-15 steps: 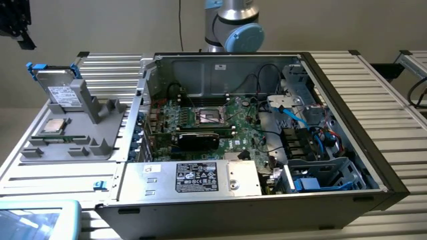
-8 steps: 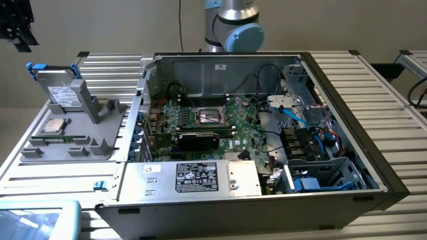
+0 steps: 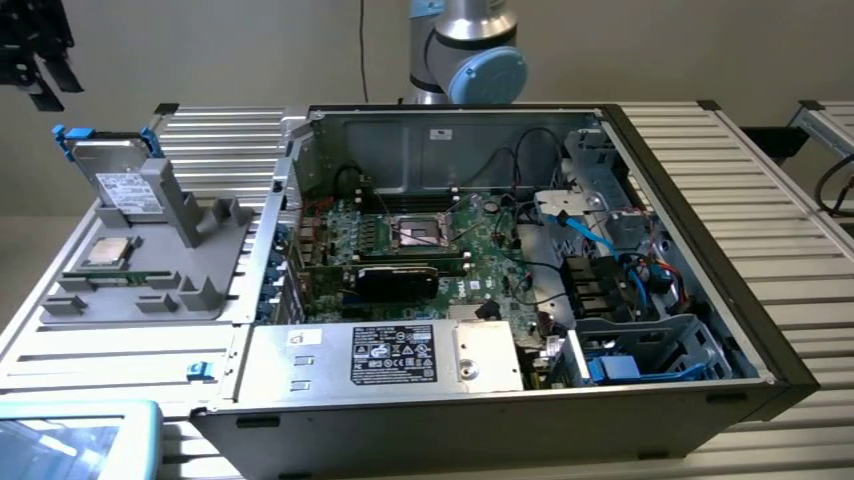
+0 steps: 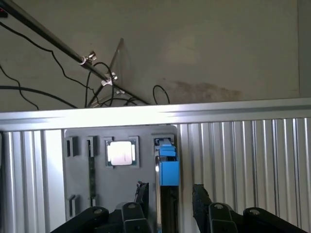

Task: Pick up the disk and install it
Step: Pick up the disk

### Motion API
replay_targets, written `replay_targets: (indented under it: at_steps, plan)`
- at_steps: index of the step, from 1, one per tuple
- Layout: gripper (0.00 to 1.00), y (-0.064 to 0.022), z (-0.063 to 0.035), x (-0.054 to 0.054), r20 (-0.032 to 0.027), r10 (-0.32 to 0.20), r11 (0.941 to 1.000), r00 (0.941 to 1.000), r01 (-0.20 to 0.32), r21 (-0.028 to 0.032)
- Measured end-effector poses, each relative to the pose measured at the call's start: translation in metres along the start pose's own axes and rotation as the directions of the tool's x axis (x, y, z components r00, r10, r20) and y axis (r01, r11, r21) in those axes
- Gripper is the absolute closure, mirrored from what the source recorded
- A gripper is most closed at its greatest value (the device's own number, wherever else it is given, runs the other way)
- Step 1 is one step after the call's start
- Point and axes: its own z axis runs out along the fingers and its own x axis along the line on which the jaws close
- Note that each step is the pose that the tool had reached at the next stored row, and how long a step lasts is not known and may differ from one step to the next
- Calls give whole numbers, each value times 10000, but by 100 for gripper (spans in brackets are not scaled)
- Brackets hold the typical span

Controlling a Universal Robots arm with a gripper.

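In the exterior view, a slatted metal table carried everything. At nine o'clock sat a grey fixture. The disk stood on edge in a slot at the fixture's eleven o'clock corner, white label facing out, its blue carrier bracket showing along the top. Just beside it, toward six o'clock, a small square CPU chip lay flat in a pocket of the fixture.

In the centre an open computer case lay on its side against the fixture. Inside it, a green motherboard filled the middle. A silver power supply with a black label lay at six o'clock. A metal drive cage sat at four o'clock of the case – well apart from the disk. The robot arm rose behind the case at twelve o'clock.

In the wrist view, the gripper looked down on the fixture. Its two black fingers were spread wide and held nothing. The disk appeared edge-on between them, clear of both, with the blue bracket at its end – and the chip lay just beside it.
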Motion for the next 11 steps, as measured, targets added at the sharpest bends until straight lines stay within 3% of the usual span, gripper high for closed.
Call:
replay_targets:
  at_steps: [3, 6, 11]
  plan:
    - [49, 3, 47, -12, -30, -115, 9999, 9999, 115, -1]
    - [37, 7, 101, -12, -33, -170, 9999, 9999, 170, -1]
    - [37, 8, 192, -12, -51, -201, 9998, 9998, 201, -1]
